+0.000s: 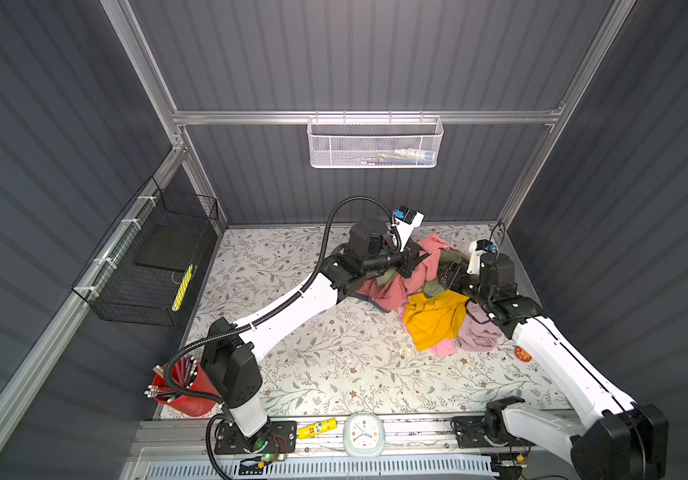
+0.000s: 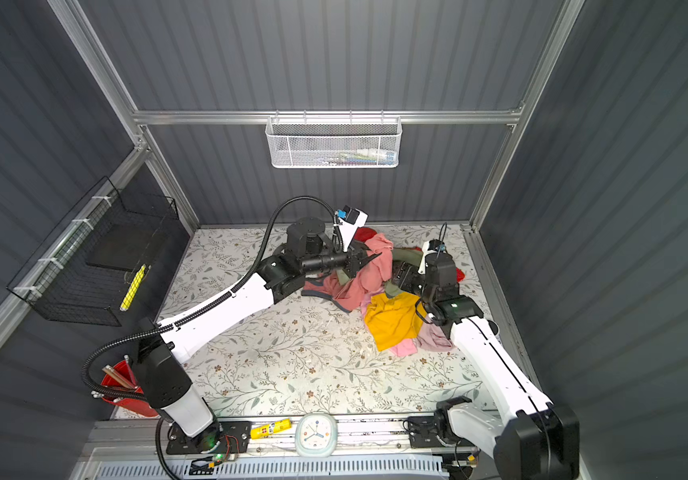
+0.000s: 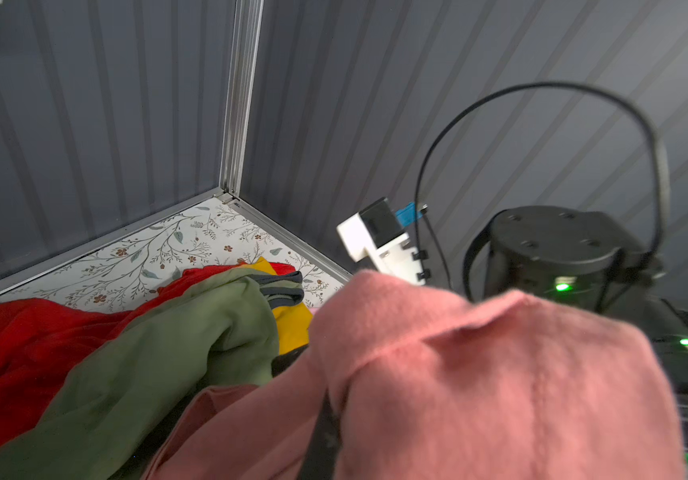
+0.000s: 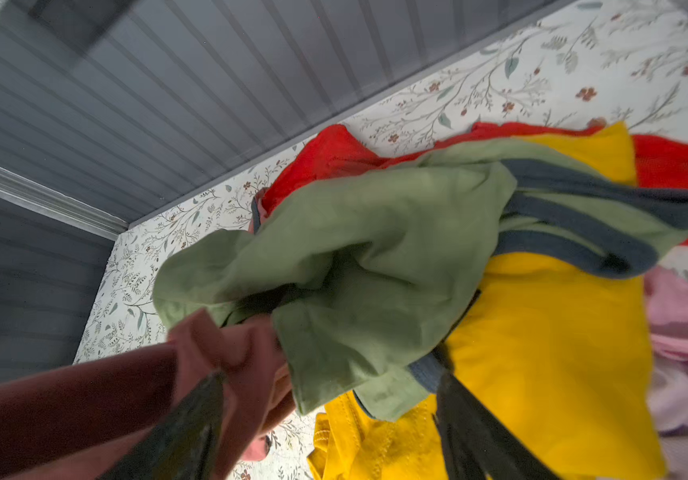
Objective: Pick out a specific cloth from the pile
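Counter [image 1: 334, 365] is carrying the whole job, with the pile [image 1: 433, 320] lying at its far right corner, close to the back wall. Olive, mustard, red and pale pink garments are tangling together there.

The cloth [image 1: 396, 291], salmon-pink with a grey-blue trim band [image 1: 375, 305] showing along its lower edge, is lying on the left flank of the pile. One part is being held up clear of the heap and the rest is trailing onto the counter.

The left gripper [image 1: 419, 259] is clamping shut on that raised fold. In the left wrist view the cloth [image 3: 500, 374] is draping right over it.

The right gripper [image 4: 330, 376] is standing with jaws wide apart in among the olive garment [image 4: 355, 249], pinching nothing, though a salmon fold is lying against one finger.

Judgement: extraction is in hand, with the cloth gripped but not freed. The next move is calling for a steady pull by the left arm, up and away from the heap. The olive garment is overlapping the cloth and looks likely to drag along, so the right gripper may need to pin it down.
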Controlling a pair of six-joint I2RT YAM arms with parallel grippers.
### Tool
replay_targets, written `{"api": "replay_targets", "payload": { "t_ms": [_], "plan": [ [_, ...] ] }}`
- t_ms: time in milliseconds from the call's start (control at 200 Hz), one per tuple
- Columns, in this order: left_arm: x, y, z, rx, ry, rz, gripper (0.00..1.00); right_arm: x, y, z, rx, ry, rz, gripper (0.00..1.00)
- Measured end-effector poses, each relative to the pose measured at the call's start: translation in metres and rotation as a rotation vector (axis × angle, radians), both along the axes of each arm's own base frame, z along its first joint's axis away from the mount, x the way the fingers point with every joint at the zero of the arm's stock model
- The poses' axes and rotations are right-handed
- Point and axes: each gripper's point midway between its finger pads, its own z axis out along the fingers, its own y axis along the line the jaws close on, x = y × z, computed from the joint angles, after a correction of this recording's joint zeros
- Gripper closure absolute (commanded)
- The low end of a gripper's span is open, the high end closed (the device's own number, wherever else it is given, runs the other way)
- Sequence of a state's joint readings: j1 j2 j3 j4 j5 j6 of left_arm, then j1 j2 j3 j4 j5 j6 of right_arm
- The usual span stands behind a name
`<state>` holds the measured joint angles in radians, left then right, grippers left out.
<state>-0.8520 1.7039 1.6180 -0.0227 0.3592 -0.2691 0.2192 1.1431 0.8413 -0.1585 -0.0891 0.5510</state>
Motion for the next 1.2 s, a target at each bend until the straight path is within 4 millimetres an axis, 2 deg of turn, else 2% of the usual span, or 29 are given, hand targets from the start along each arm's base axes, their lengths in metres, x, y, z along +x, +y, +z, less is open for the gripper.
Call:
{"api": "replay_targets", "payload": {
  "t_ms": [145,235,470,610,795,995,1100,1201],
  "plan": [
    [-0.003,-0.001,0.022,-0.032,-0.023,-0.005,1.0,-0.003,0.003,-0.04,0.022,0.079,0.002,0.19],
    [-0.006,-0.001,0.037,-0.048,-0.041,-0.01,1.0,-0.008,0.001,-0.057,0.04,0.106,-0.008,0.17],
    [-0.009,0.01,0.061,-0.03,-0.106,0.021,1.0,-0.008,-0.001,-0.076,0.092,0.14,-0.007,0.16],
    [-0.005,0.02,0.084,-0.014,-0.172,0.067,1.0,-0.007,0.001,-0.09,0.099,0.179,0.003,0.16],
    [-0.011,0.051,0.123,-0.016,-0.296,0.158,1.0,-0.007,0.001,-0.092,0.098,0.186,0.004,0.16],
    [-0.016,0.091,0.184,-0.048,-0.463,0.292,1.0,-0.007,-0.001,-0.094,0.09,0.189,-0.005,0.16],
    [-0.015,0.107,0.204,-0.046,-0.53,0.363,1.0,-0.01,-0.002,-0.099,0.085,0.199,-0.011,0.17],
    [-0.011,0.118,0.215,-0.029,-0.579,0.422,1.0,-0.012,-0.003,-0.103,0.082,0.208,-0.015,0.17]
  ]
}}
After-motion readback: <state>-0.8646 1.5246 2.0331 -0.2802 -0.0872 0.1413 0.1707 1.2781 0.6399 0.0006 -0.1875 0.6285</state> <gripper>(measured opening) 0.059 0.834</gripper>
